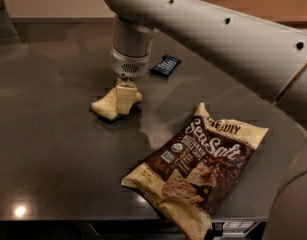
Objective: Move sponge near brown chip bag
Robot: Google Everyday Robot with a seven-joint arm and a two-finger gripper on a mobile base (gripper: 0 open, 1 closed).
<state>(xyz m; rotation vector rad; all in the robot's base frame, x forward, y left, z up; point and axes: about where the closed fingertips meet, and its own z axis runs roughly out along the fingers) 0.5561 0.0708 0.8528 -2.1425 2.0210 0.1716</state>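
The pale yellow sponge [106,106] sits at the middle left of the dark table [53,154]. My gripper [125,96] comes straight down from the arm's white wrist and is shut on the sponge's right part, low over the surface. The brown chip bag [198,170], with white "Sea Salt" lettering and cream ends, lies at the front right, its lower end over the table's front edge. A gap of bare table separates the sponge from the bag.
A small dark blue snack bar wrapper [165,65] lies just behind and right of the wrist. My arm's large white links span the top and right side of the view. The table's front edge runs along the bottom.
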